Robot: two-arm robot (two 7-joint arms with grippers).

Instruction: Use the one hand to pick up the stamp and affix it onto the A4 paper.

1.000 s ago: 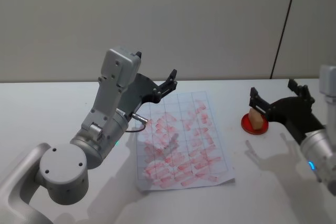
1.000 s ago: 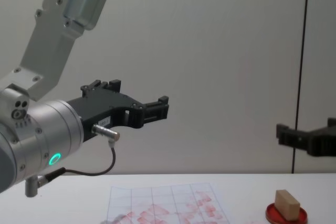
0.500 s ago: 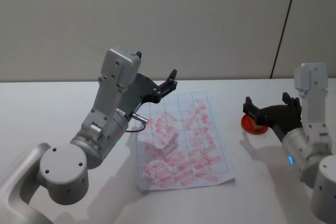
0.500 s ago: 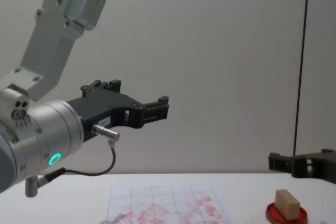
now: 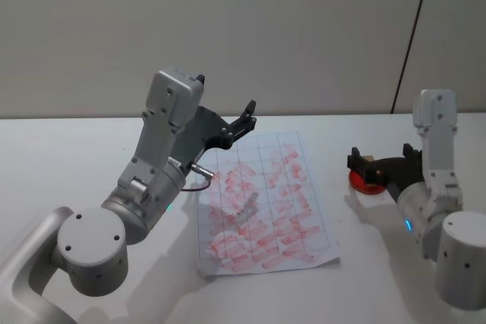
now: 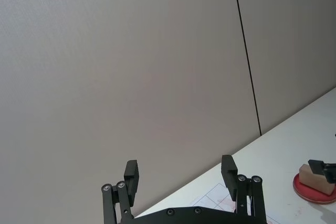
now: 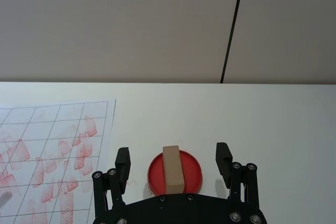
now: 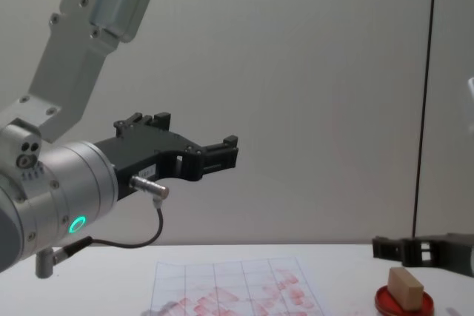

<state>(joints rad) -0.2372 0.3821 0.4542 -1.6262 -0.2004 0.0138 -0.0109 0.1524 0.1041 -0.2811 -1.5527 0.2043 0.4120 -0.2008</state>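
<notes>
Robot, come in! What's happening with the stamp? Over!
Right tool open, just over the stamp. Stamp on red ink pad, ungripped. Left tool open, raised near the A4 paper. Nothing blocking.

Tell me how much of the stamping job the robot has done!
Done: the A4 paper already has lots of red marks. In hand: the right end effector hovers open just above the stamp, which sits on the red ink pad, not gripped yet. To do: grab it, carry it over and press it on the paper. The left end effector hangs open, raised by the paper's far edge.
</notes>
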